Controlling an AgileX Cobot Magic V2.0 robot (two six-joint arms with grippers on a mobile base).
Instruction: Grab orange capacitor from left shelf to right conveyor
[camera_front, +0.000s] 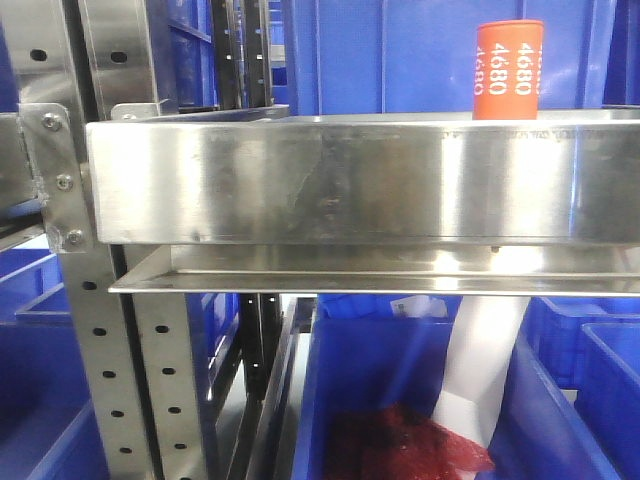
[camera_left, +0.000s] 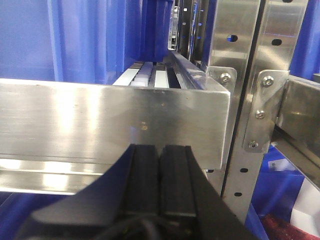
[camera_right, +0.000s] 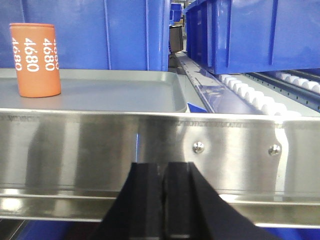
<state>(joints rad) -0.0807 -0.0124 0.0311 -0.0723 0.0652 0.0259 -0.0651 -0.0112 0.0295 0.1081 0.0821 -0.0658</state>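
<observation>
Nothing of the job looks done yet, to my eye. The small upright orange capacitor (camera_front: 508, 70), a flat-topped cylinder with white "4680" printed down its side, stands on the brushed stainless-steel shelf (camera_front: 330, 180), behind its tall shiny front lip. In the front view it is toward the right end, and nothing is touching it. The left gripper (camera_left: 160, 167) sits low in front of that lip with its two black pads pressed flat together and nothing between them. Its camera shows no capacitor at all, only the lip, the perforated grey metal uprights (camera_left: 250, 100) and the big blue plastic bins (camera_left: 75, 35) behind. The right gripper (camera_right: 165, 192) is likewise squeezed closed and empty, below the top edge of the lip. From its camera the capacitor is up and off to the left, beyond the lip and well apart from the fingers. The conveyor belt is in the right gripper's view, its rows of white rollers off to the right beyond the lip. By my reckoning the whole task is left: spreading a pincer, clearing the lip, closing round the cylinder, lifting it out, carrying it across and setting it down on the belt.
</observation>
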